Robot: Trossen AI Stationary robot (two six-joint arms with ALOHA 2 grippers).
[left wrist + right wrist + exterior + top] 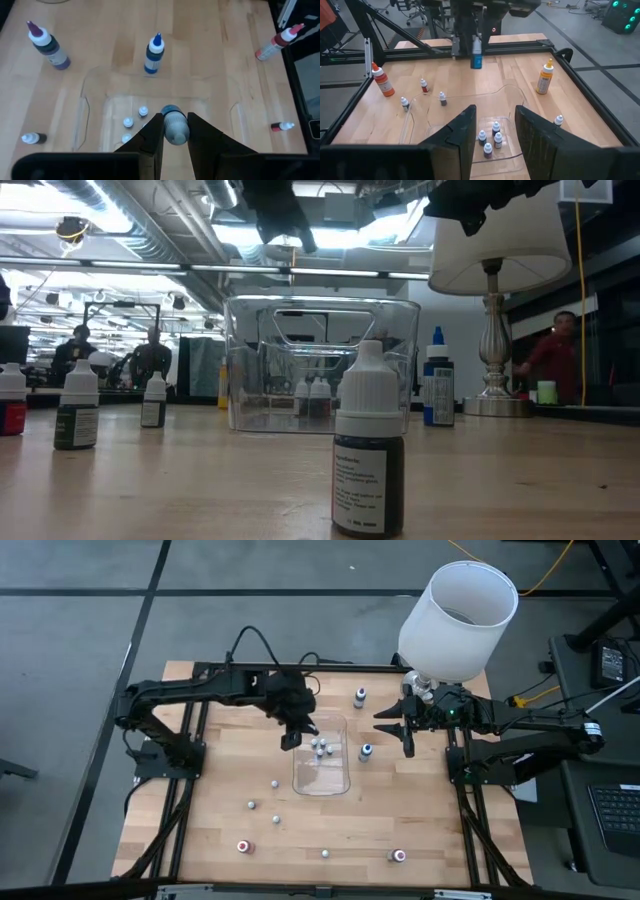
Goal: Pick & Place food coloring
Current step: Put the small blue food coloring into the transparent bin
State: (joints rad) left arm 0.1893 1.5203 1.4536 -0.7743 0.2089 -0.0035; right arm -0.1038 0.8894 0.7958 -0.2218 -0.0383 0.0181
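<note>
- Left gripper (175, 131) pinching a blue food coloring bottle (175, 125), centre frame above clear tray (322, 787).
- Right gripper (494, 131) spread, empty.
- Likely light, rigid, slippery; best gripped mid-body.

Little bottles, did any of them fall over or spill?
No. The food coloring bottles stand upright, those in the clear tray too, and the table shows no spill. The left pincer holds one bottle in the air.
</note>
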